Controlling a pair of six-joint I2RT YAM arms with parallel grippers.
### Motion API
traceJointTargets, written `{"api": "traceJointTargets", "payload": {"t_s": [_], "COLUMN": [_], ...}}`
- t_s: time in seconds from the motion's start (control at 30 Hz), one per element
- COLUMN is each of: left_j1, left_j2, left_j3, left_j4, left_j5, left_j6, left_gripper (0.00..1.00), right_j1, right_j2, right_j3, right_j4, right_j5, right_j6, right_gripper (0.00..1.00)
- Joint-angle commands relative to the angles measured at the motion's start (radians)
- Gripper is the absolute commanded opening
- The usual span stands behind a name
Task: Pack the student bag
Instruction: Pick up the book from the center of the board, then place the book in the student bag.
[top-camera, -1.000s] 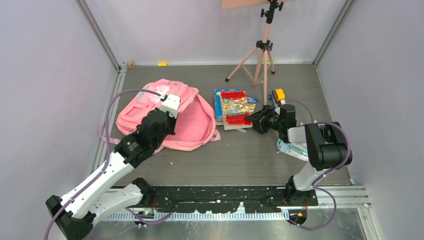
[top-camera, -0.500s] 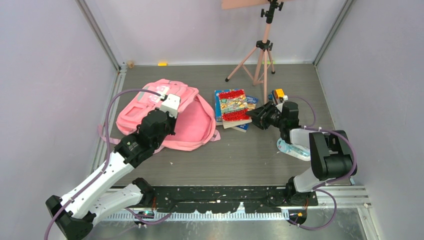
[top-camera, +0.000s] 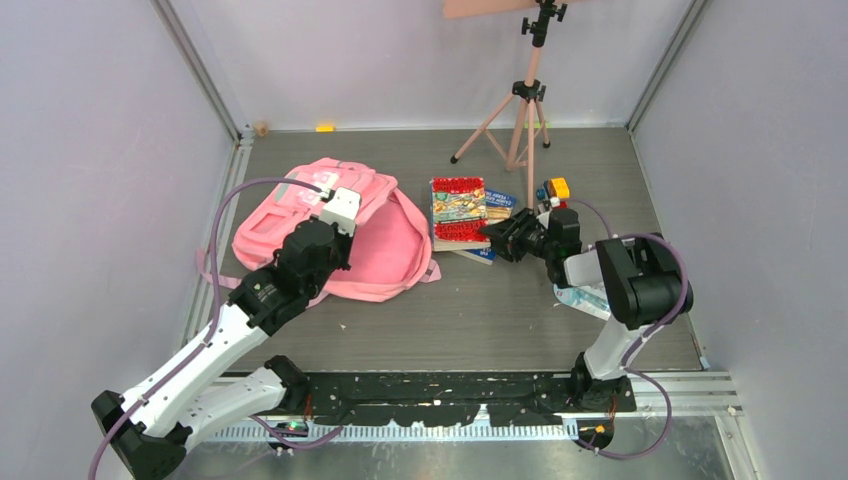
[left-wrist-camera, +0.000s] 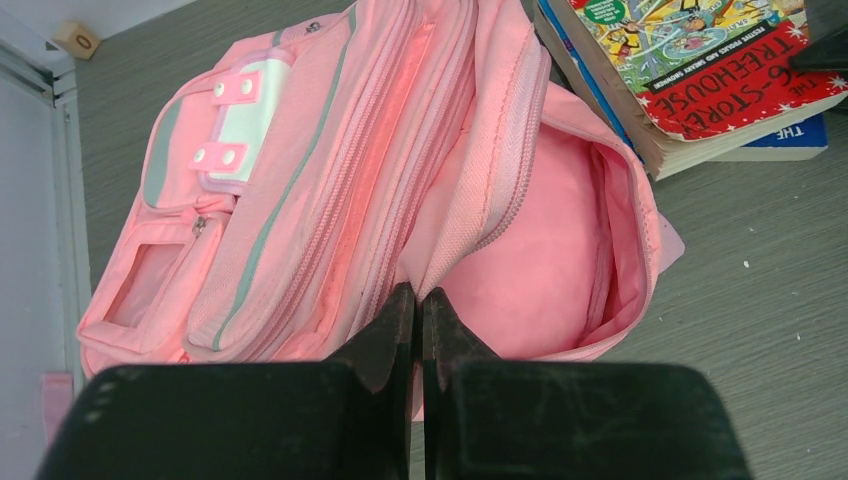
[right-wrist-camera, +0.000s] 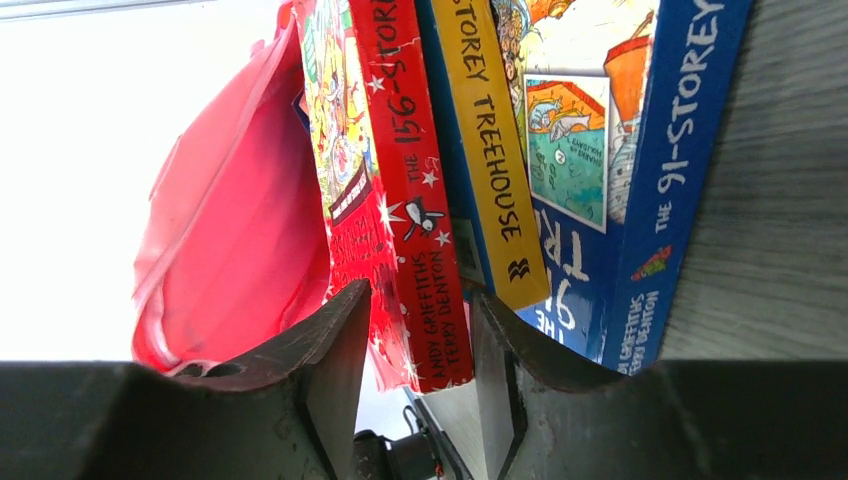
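Note:
The pink student bag (top-camera: 385, 250) lies at the left of the table with its main compartment gaping toward the books; it also shows in the left wrist view (left-wrist-camera: 300, 150) and the right wrist view (right-wrist-camera: 230, 230). My left gripper (top-camera: 338, 222) (left-wrist-camera: 415, 295) is shut on the edge of the bag's opening flap and holds it up. My right gripper (top-camera: 505, 238) (right-wrist-camera: 415, 350) is closing on the end of a red paperback book (top-camera: 458, 210) (right-wrist-camera: 385, 150), which lies on top of the stack, right of the bag's opening.
Blue books (top-camera: 492, 205) (right-wrist-camera: 640, 200) and a yellow-spined one (right-wrist-camera: 490, 150) lie under the red book. A tripod (top-camera: 527, 100) stands behind them. A colourful cube (top-camera: 556, 188) and a clear plastic item (top-camera: 585, 298) lie near the right arm.
My right gripper has pushed the red book slightly left on the stack and is closing on it. The left arm and the bag have not moved.

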Motion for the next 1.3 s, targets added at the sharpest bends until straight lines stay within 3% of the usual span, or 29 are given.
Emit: {"api": "traceJointTargets", "payload": {"t_s": [0.0, 0.17, 0.3, 0.43, 0.57, 0.7, 0.83, 1.1, 1.27], "left_j1": [0.001, 0.001, 0.001, 0.001, 0.001, 0.001, 0.001, 0.008, 0.012], "left_j2": [-0.014, -0.012, -0.012, -0.014, -0.018, -0.026, -0.032, -0.049, -0.056], "left_j3": [0.013, 0.012, 0.012, 0.010, 0.010, 0.010, 0.012, 0.013, 0.012], "left_j4": [0.108, 0.110, 0.110, 0.111, 0.111, 0.113, 0.111, 0.111, 0.111], "left_j5": [-0.035, -0.033, -0.032, -0.035, -0.036, -0.036, -0.038, -0.041, -0.036], "left_j6": [0.018, 0.016, 0.016, 0.017, 0.016, 0.015, 0.013, 0.008, 0.002], "left_gripper": [0.00, 0.00, 0.00, 0.00, 0.00, 0.00, 0.00, 0.00, 0.00], "right_j1": [0.024, 0.039, 0.040, 0.038, 0.038, 0.039, 0.040, 0.109, 0.240], "right_j2": [0.066, 0.114, 0.097, -0.018, -0.217, -0.424, -0.562, -0.698, -0.712], "right_j3": [0.030, 0.024, 0.012, 0.000, 0.013, 0.083, 0.154, 0.237, 0.227], "right_j4": [0.192, 0.280, 0.280, 0.211, 0.015, -0.330, -0.539, -0.760, -0.765], "right_j5": [0.014, 0.027, 0.058, 0.104, 0.166, 0.211, 0.210, 0.186, 0.198], "right_j6": [0.062, 0.100, 0.076, 0.019, -0.098, -0.250, -0.325, -0.300, -0.209], "right_gripper": [0.47, 0.43, 0.21, 0.02, 0.01, 0.01, 0.01, 0.01, 0.01]}}
